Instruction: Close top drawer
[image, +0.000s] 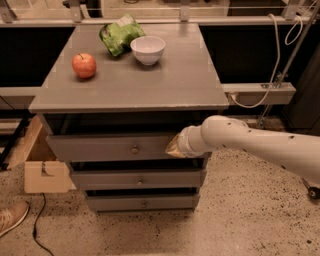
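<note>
The top drawer (100, 147) is the uppermost grey front of the cabinet, with a small round metal knob (134, 149). It stands pulled out a little from under the cabinet top, with a dark gap above it. My gripper (173, 147) is at the end of the white arm (250, 142) that reaches in from the right. It rests against the right part of the drawer front, to the right of the knob.
On the grey cabinet top (165, 85) lie a red apple (84, 65), a green chip bag (119, 34) and a white bowl (147, 49). Two lower drawers (137, 178) sit below. A cardboard box (37, 160) and a shoe (11, 216) lie at the left.
</note>
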